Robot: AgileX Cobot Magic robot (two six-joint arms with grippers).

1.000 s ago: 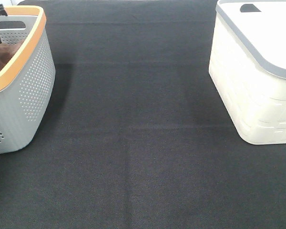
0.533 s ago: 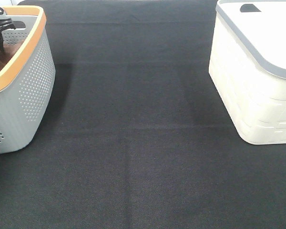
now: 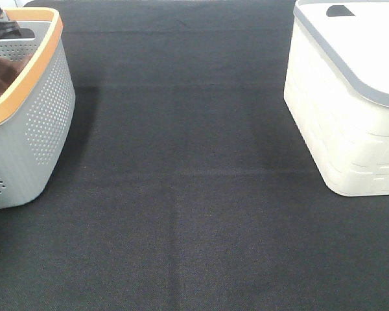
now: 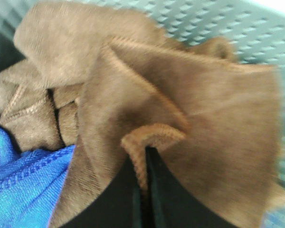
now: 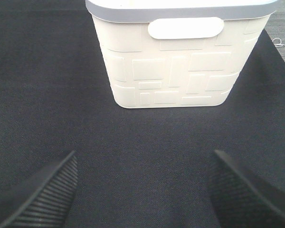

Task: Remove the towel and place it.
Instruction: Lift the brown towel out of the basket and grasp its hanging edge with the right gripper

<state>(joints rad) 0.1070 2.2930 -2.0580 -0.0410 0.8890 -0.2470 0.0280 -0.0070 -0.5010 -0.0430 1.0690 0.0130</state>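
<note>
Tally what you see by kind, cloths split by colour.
Baskets: 2, the grey basket and the white basket.
Brown cloths: at least 1, the towel; folds hide any more.
Blue cloths: 1, the blue cloth.
Total: at least 4.

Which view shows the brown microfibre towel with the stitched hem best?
Left wrist view: the brown microfibre towel fills it, hem pinched between the black fingers. Exterior high shows only a brown sliver inside the grey perforated basket. Right wrist shows none of it.
</note>
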